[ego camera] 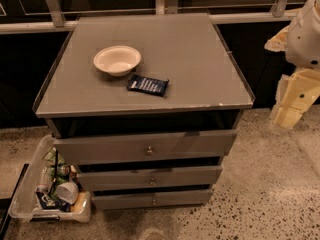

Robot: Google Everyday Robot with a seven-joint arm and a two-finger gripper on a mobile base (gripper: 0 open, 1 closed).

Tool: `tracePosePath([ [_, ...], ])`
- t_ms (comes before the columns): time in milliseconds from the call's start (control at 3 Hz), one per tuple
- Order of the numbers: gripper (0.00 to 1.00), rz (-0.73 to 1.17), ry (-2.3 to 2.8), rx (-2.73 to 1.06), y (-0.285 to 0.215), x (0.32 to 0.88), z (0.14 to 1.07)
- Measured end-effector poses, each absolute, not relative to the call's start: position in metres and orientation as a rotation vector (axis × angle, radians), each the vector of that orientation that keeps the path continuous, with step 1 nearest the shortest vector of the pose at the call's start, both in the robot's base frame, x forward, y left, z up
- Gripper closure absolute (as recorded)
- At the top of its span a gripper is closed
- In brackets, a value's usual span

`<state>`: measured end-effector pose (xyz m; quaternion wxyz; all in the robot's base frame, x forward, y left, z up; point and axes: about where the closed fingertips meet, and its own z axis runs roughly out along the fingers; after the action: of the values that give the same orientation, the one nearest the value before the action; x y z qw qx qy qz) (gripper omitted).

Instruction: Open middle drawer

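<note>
The grey cabinet [150,69] stands in the middle of the camera view with three grey drawers. The middle drawer [190,175] is the second one down, flat-fronted, with a small round knob [151,181] at its centre. Its front sits about in line with the other fronts, and no inside shows. Above it is the taller top drawer [200,144] and below it the slim lowest drawer [180,198]. My gripper [290,109] hangs at the right edge of the view, to the right of the cabinet and clear of it, well above the top drawer.
A white bowl [117,60] and a dark blue snack packet [147,85] lie on the cabinet top. A clear plastic bin [22,199] of bottles and cups stands on the floor at the cabinet's left. A railing [30,26] runs behind. Speckled floor [265,194] lies at the right.
</note>
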<state>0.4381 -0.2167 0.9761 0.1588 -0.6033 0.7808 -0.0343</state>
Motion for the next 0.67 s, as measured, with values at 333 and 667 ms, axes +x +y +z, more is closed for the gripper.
tracePosePath([
  [333,0.0,-0.098,2.232,-1.725,-0.2167,0.4381,0.9761],
  [667,0.0,-0.097,2.202,-1.734,-0.2155,0.434,0.9773],
])
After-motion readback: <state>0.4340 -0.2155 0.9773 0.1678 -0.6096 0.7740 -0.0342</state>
